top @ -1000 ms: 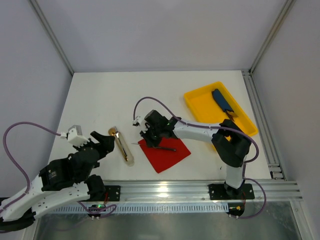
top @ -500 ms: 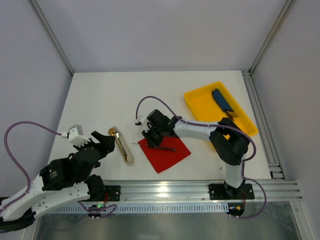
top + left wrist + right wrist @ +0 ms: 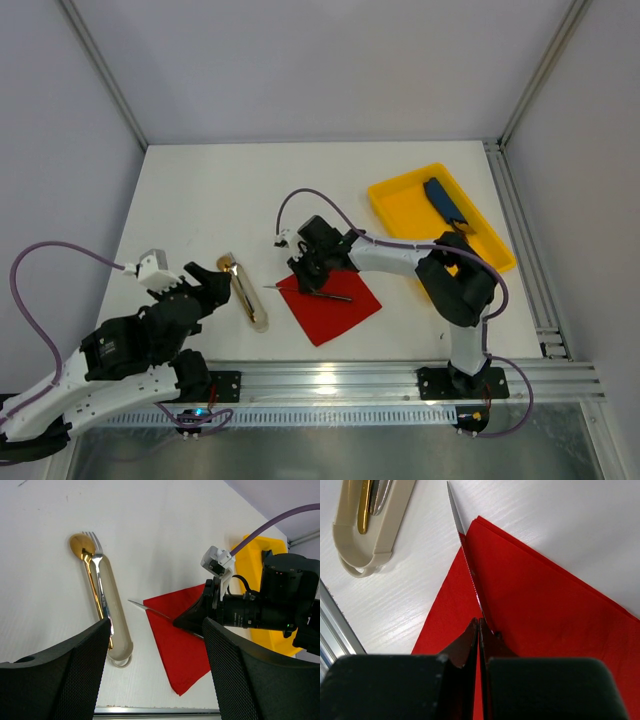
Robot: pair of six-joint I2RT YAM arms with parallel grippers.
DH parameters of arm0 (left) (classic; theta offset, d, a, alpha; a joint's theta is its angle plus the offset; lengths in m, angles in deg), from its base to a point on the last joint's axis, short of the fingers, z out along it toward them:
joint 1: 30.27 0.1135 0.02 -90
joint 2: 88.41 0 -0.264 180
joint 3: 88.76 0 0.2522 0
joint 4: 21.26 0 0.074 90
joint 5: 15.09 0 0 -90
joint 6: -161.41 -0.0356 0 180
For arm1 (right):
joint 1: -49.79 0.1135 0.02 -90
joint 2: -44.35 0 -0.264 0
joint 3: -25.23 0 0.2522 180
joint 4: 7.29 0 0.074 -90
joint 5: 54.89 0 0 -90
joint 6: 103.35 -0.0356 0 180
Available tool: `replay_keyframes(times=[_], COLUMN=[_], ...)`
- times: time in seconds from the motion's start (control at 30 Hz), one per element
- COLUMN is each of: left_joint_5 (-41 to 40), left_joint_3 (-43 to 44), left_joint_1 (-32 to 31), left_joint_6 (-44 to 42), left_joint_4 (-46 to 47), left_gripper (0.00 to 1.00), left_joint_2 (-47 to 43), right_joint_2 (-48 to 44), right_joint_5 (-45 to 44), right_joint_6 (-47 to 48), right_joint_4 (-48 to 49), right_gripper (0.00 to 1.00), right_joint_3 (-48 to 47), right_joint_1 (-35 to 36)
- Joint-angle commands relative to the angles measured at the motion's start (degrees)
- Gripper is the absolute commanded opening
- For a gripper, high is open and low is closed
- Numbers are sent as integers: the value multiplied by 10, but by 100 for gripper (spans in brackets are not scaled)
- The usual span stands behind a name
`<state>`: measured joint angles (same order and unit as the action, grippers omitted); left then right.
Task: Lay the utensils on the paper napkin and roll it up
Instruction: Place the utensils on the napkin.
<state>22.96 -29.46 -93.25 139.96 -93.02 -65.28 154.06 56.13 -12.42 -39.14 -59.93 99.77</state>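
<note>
Shifted slightly to the right, the closed right gripper [image 3: 479, 623] points at a slim silver knife [image 3: 454, 507] on the red paper napkin [image 3: 545, 620]; the left gripper [image 3: 156, 626] is open.

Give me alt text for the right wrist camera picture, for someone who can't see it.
The right gripper, shut, points at a red napkin where a knife lies, its tip past the napkin's edge on the white table. At upper left, a beige sleeve holds a fork and a spoon.
</note>
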Motion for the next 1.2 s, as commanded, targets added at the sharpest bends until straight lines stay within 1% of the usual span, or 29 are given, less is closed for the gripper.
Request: replay_keyframes(times=[0.0,0.4,0.63,0.87,0.93,1.03,1.07,1.1,1.13,1.17], left_joint_5=[-12,-13,-10,-16,-26,-54,-75,-83,-93,-100], left_joint_3=[9,9,7,13,17,25,31,50,63,75], left_joint_1=[0,0,0,1,1,1,1,0,1,0], left_joint_6=[-4,-7,-4,2,19,32,36,42,67,78], left_joint_4=[18,22,20,14,-7,-31,-44,-61,-107,-128], left_gripper=[75,75,75,76,79,83,84,85,86,86], left_joint_2=[6,8,11,27,35,60,73,101,117,131], right_joint_2=[5,8,21,9,6,-9,-16,-20,-24,-26], right_joint_5=[12,19,14,10,12,8,2,-3,-6,-28], right_joint_6=[7,14,21,25,22,-7,-44,-62,-80,-103], right_joint_4=[19,17,1,-10,-13,5,12,20,37,45], right_gripper=[4,4,4,4,4,4,4,4,4,4], right_joint_3=[-9,-15,-37,-50,-56,-56,-57,-57,-59,-60], right_joint_1=[-4,-18,-25,-26,-25,-19,-16,-13,-5,-1])
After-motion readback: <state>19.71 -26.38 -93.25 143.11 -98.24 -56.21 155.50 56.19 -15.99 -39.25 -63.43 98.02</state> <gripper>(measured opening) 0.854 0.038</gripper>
